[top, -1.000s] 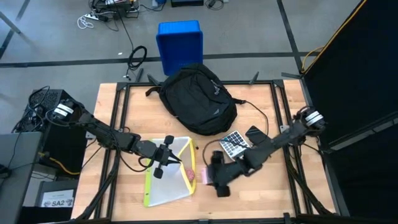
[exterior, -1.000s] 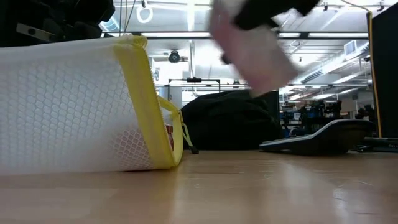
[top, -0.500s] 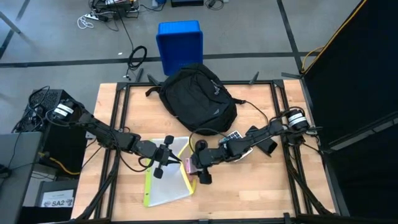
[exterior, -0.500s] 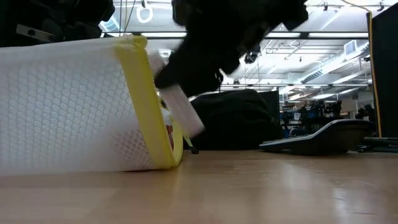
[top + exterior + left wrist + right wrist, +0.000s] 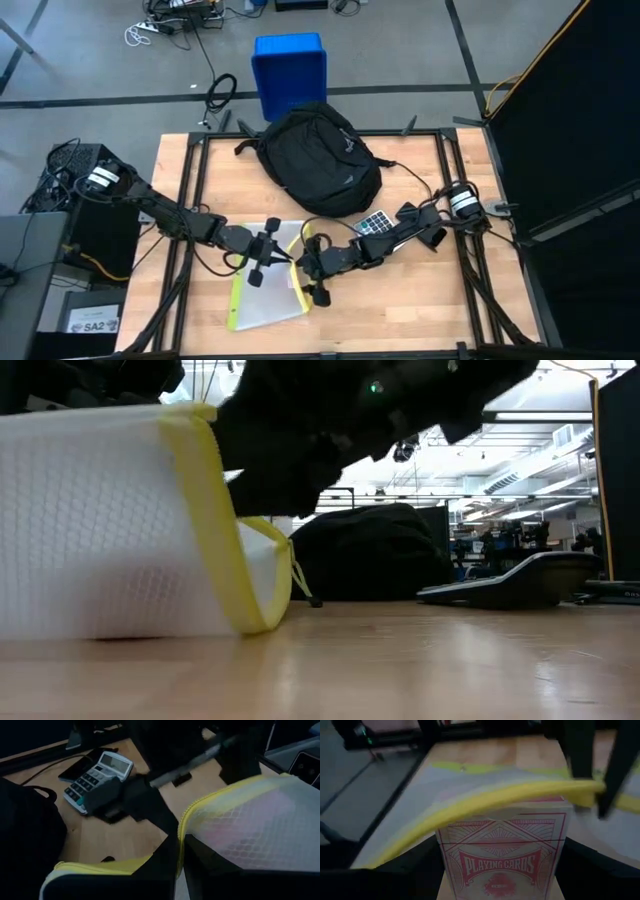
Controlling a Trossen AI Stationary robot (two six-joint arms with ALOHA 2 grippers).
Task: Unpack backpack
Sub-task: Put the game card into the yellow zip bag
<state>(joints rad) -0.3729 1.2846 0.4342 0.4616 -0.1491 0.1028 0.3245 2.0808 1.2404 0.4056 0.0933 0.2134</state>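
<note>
Within the last second the right hand (image 5: 308, 270) had swung from beside the calculator (image 5: 375, 223) to the mesh pouch (image 5: 268, 290), clamped on a card box (image 5: 506, 852) reading "PLAYING CARDS", pushing it through the pouch's yellow mouth. The left hand (image 5: 272, 256), closed, pinched that mouth's edge. The backpack (image 5: 318, 158) lay behind the pouch, farther across the desk (image 5: 430, 300).

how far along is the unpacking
Done: a calculator already lies on the table beside the backpack. In hand: the right gripper holds a playing cards box at the mouth of the mesh pouch, whose yellow edge the left gripper pinches. Left: releasing the box; the backpack's contents are hidden.
</note>
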